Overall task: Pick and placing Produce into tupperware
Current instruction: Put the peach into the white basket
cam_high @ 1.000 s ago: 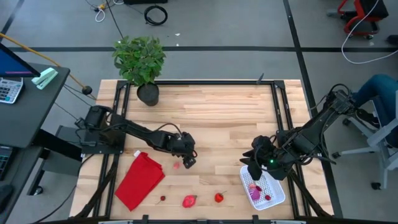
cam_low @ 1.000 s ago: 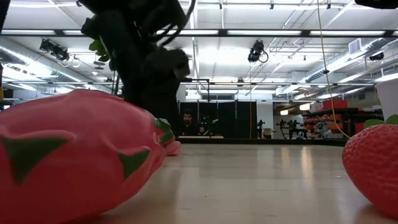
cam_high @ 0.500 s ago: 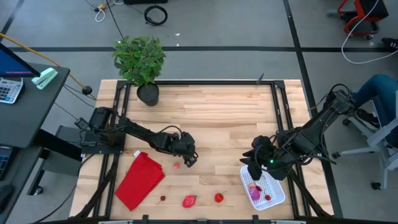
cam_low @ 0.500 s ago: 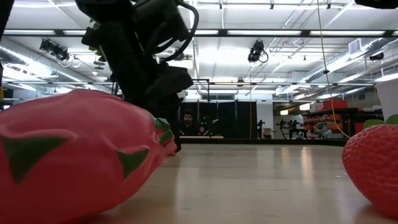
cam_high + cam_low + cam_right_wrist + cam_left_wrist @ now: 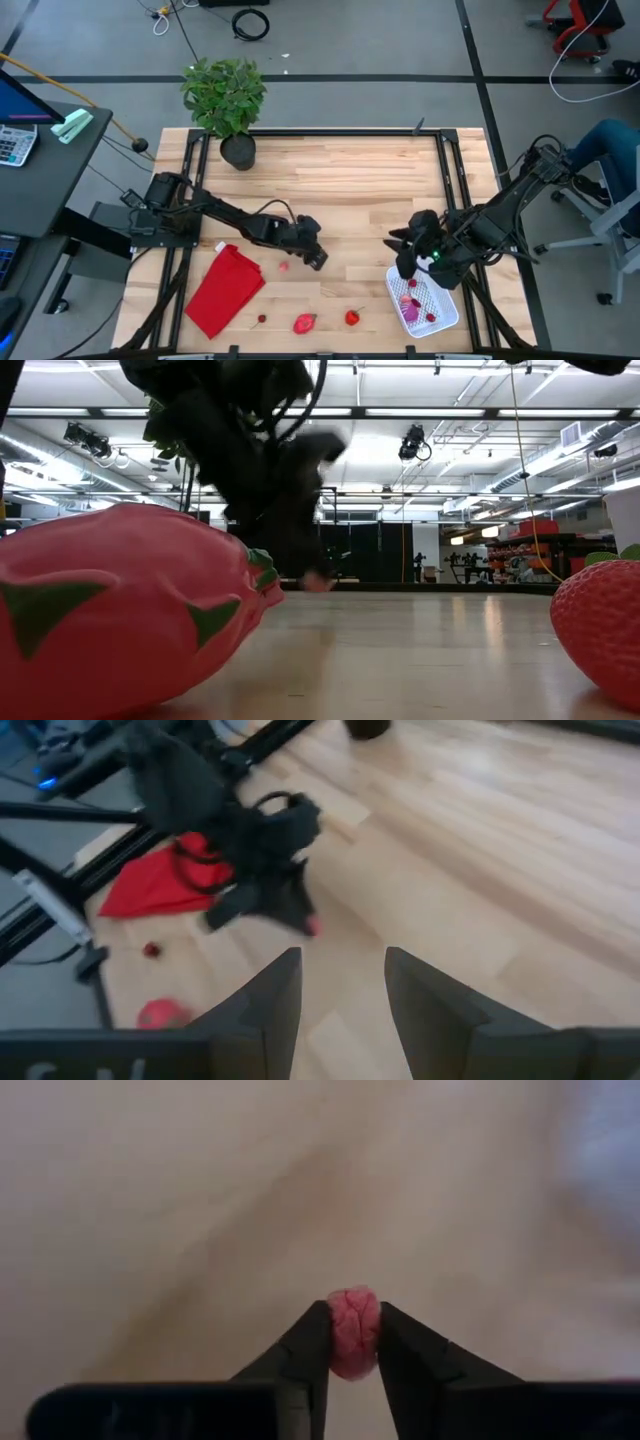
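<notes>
My left gripper (image 5: 318, 258) is near the table's middle, shut on a small pink bumpy fruit (image 5: 353, 1332). The same fruit shows at the fingertips in the right wrist view (image 5: 313, 927). My right gripper (image 5: 343, 982) stands open with nothing between its fingers. It hovers at the far left corner of the white tupperware (image 5: 445, 312), which holds a few pink and purple pieces. A pink dragon fruit (image 5: 305, 323), a strawberry (image 5: 352, 318) and a cherry (image 5: 262, 320) lie along the near edge. My left gripper pinches the pink fruit's two sides (image 5: 336, 1342) between its two fingertips (image 5: 312, 1342), at their free ends. The fingers slant down from the table's left. In the low view the fruit (image 5: 318, 582) hangs at the fingertips, just above the tabletop.
A red folded cloth (image 5: 225, 288) lies at the near left, and a potted plant (image 5: 225, 100) stands at the far left. A small pink bit (image 5: 283, 266) lies on the wood left of my left gripper. Bare wood stretches between the two grippers.
My left gripper has shut on the pink fruit and gone toward the table's right edge, carrying it just off the wood. My right gripper has shifted slightly toward the far edge.
</notes>
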